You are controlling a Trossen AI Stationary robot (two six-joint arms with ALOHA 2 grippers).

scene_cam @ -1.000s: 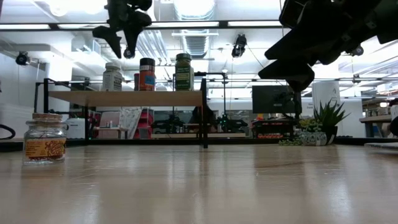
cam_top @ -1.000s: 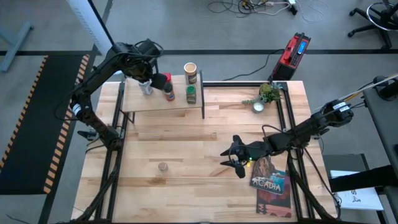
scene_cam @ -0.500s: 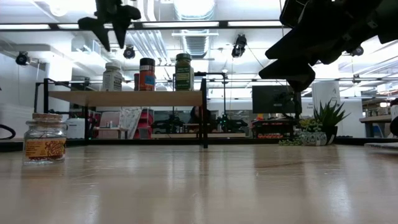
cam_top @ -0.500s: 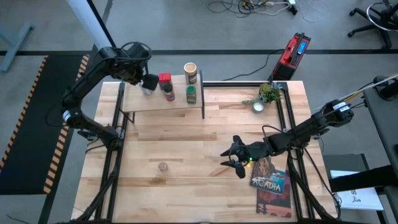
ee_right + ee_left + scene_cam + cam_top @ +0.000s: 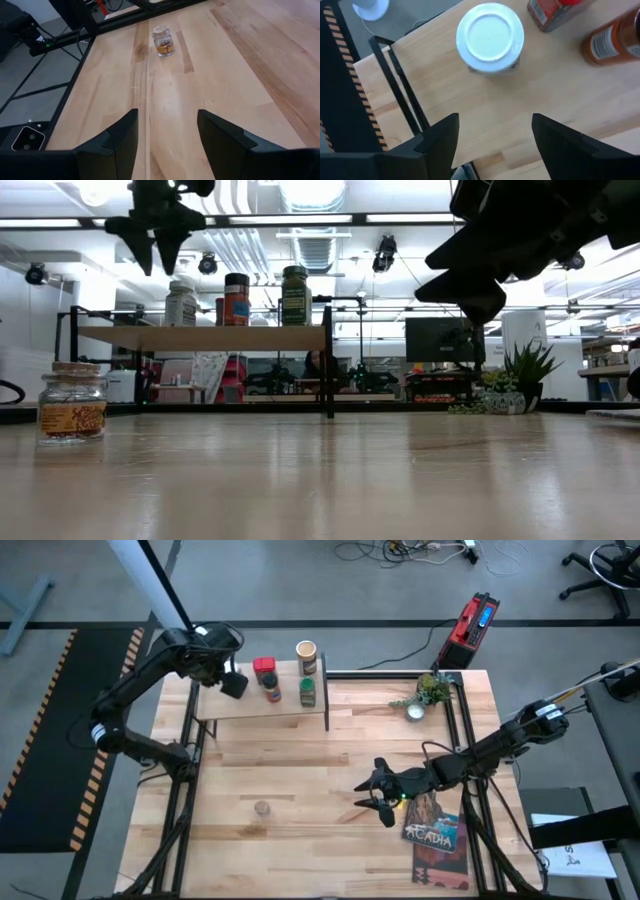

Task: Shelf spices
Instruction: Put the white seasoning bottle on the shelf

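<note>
**Five spices on the shelf, one jar on the table**

Left gripper hangs over the left end of the shelf, fingers spread, holding nothing. In its wrist view the white-capped jar stands upright on the shelf top, apart from the fingers.

Also on the shelf: red tin, brown jar with dark cap, green-lidded jar, tan canister. Tin and brown jar are just beside each other. All upright in the low view, as far as I can see.

A small cork-topped jar with orange contents sits on the table, well apart from the shelf, in the front-left area.

Right gripper hovers over the table mid-right, fingers spread, empty, beside the Acadia book. Its wrist view looks across bare wood to that jar.

Plant in dark pot stands at the back right.
</note>
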